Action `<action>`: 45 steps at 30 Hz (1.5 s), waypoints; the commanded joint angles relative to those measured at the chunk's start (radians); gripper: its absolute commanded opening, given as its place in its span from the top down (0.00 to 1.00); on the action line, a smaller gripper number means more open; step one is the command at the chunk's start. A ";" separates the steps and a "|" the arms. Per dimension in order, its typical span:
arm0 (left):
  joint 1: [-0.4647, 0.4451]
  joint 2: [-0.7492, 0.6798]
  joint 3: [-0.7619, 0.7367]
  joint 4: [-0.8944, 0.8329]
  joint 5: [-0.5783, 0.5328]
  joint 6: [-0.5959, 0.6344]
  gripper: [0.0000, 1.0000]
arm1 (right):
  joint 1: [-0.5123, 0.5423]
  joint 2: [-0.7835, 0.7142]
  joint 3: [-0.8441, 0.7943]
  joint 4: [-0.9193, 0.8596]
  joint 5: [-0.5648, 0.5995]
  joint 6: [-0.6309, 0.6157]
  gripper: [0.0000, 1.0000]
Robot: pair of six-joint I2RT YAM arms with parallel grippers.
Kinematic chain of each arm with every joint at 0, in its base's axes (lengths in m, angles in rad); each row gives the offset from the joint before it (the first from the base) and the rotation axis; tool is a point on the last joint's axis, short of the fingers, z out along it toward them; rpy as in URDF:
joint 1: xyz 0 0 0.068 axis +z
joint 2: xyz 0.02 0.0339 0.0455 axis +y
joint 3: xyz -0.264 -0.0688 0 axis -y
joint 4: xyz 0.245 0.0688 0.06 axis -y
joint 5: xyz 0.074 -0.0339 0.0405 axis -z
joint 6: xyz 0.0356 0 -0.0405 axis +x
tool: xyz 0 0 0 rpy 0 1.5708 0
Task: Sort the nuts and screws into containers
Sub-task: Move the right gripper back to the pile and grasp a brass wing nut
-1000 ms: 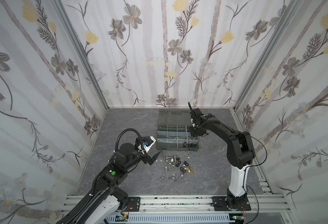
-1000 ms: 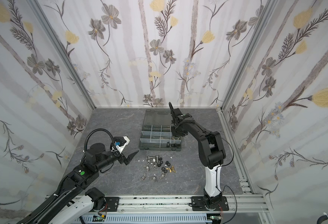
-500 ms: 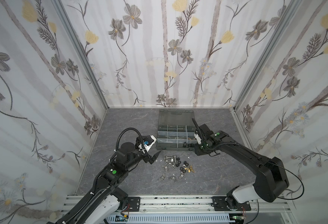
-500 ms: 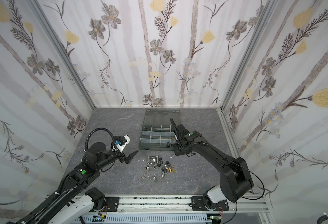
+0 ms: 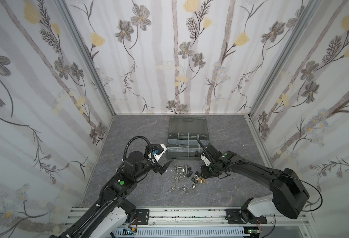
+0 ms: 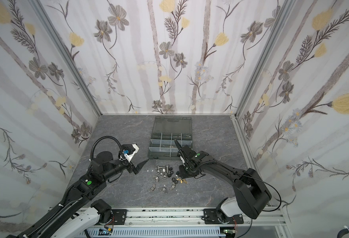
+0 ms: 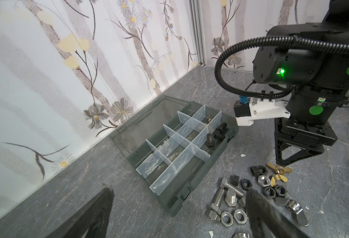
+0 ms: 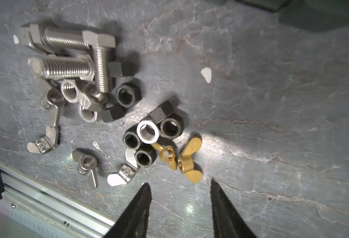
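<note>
Hovering my right hand (image 8: 179, 183) low over the desk (image 8: 272, 123), fingers (image 8: 134, 214) spread and empty. The brass wing nuts (image 8: 187, 159) lie just ahead, centred on the gap; my left hand (image 5: 166, 167), also spread, sits farther off.

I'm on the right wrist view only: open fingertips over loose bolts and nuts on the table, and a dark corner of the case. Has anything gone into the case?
Observer: Yes. The left wrist view shows two black bolts lying in a front corner compartment of the case.
Reviewer: Is the lid in the way?
Observer: No. The lid lies open flat, toward the back wall, in both top views.
Reviewer: And the other arm?
Observer: The left gripper hovers open beside the pile, holding nothing.
</note>
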 commanded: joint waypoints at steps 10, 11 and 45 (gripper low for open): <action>-0.002 -0.021 -0.011 0.036 0.002 0.003 0.00 | 0.014 0.036 -0.066 0.113 0.015 0.077 0.59; -0.002 -0.021 -0.011 0.036 0.003 0.002 0.00 | 0.015 0.044 -0.066 0.118 0.018 0.079 0.60; -0.008 -0.019 -0.014 0.046 -0.005 0.009 0.00 | -0.034 0.082 0.024 0.025 0.132 0.043 0.91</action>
